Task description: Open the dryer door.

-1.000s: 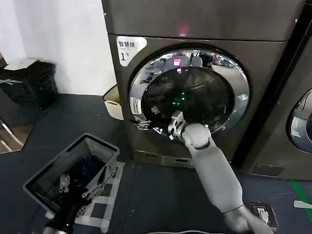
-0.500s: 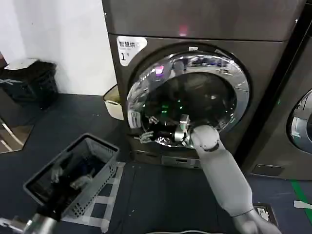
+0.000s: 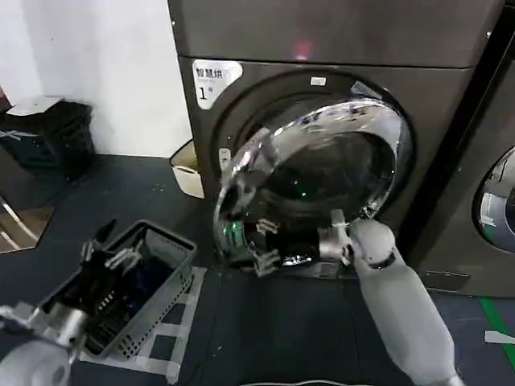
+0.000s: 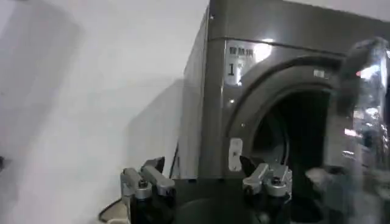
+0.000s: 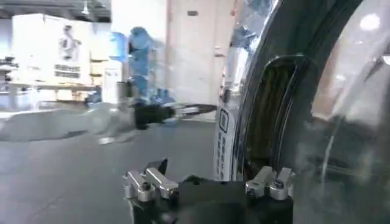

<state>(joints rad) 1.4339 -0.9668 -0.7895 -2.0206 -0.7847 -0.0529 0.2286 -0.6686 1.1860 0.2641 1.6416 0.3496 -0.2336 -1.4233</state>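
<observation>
- The dryer door (image 3: 310, 181) stands partly swung out from the dryer (image 3: 265, 88), hinged on the robot's right, with its free edge toward the left and a dark crescent of the drum opening (image 3: 241, 129) showing behind it.
- The right gripper (image 3: 269, 245) sits at the door's lower rim, fingers spread open, hooking or pushing the rim, not clamped on it.
- Risk: with no firm clamp, the fingers could slip off the slick chrome ring, and the door might swing back or stall short of fully open.
- Risk: the free edge sweeps toward the robot; a wide swing may knock it.
- The left gripper (image 3: 109, 253) hovers open over the basket, well apart from the door.
- Compared with 1 second ago, the door has gone from shut to clearly ajar, the right gripper has moved outward with the rim, and the left arm has risen slightly.
</observation>
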